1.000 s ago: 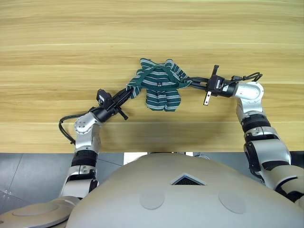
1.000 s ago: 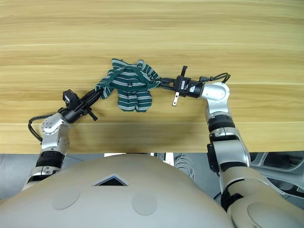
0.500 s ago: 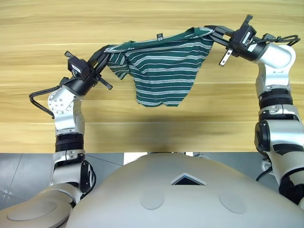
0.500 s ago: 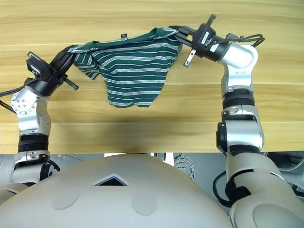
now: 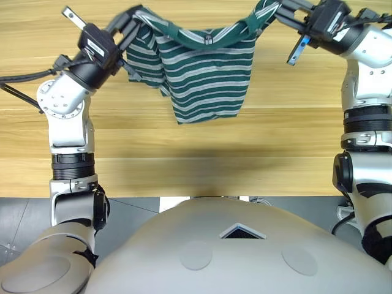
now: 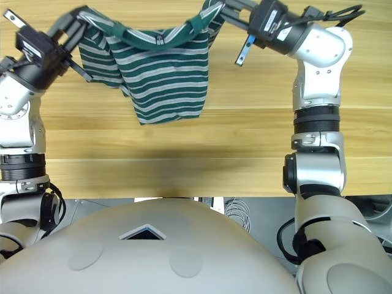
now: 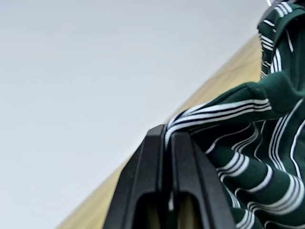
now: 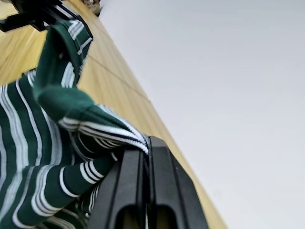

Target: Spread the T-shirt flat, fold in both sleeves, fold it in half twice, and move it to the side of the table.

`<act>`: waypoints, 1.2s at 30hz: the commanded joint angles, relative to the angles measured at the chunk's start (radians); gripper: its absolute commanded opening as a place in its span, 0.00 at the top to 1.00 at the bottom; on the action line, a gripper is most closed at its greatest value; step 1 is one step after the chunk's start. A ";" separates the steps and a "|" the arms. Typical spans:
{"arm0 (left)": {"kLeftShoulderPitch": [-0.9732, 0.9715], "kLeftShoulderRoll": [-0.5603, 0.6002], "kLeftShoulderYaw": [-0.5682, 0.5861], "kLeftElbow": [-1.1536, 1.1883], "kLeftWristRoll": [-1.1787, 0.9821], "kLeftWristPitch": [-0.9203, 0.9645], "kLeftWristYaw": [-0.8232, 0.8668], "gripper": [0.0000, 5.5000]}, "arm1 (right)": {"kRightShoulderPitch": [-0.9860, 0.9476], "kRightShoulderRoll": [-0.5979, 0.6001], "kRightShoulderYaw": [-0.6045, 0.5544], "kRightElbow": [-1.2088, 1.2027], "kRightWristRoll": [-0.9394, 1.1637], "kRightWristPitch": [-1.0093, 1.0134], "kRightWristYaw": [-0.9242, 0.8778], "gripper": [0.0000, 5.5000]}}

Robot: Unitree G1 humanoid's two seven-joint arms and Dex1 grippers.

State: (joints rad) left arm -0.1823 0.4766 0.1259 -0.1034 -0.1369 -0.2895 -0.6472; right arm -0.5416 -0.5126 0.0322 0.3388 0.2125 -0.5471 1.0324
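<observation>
A dark green T-shirt (image 5: 205, 79) with white stripes hangs in the air above the wooden table (image 5: 184, 153), held up by its two shoulders. My left gripper (image 5: 131, 15) is shut on the shirt's left shoulder, high at the upper left. My right gripper (image 5: 269, 11) is shut on the right shoulder at the upper right. The collar sags between them and the body drapes down, partly bunched on the left. In the left wrist view the fingers (image 7: 183, 176) pinch striped fabric (image 7: 248, 143). The right wrist view has its fingers (image 8: 159, 181) clamped on the striped cloth (image 8: 71, 119).
The table's near edge (image 5: 184, 196) runs just ahead of me, with grey floor (image 5: 24, 226) below it. Bare wood lies under the hanging shirt and to both sides.
Both arms have lifted the shirt from a crumpled heap on the table high into the air and pulled it apart. Since half a second ago the grippers rose further and the shirt hangs longer.
</observation>
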 commanded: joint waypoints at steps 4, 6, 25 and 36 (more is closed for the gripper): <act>-0.094 0.120 0.141 -0.306 -0.208 0.278 0.053 0.99 | 0.045 -0.175 -0.086 -0.350 0.186 0.229 0.057 1.00; -0.071 0.153 0.167 -0.397 -0.281 0.363 0.051 0.99 | 0.095 -0.244 -0.120 -0.471 0.247 0.296 0.088 1.00; -1.257 0.115 -0.153 1.214 0.029 0.351 0.269 0.99 | -1.022 0.080 0.137 0.892 -0.222 0.494 -0.640 1.00; -1.302 0.146 -0.164 1.426 0.155 0.208 0.293 0.99 | -0.904 0.082 0.186 1.022 -0.387 0.387 -0.543 1.00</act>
State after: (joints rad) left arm -1.5202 0.6039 -0.0359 1.2837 -0.0219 -0.0735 -0.3484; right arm -1.5326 -0.4217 0.2039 1.3227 -0.1299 -0.1608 0.4574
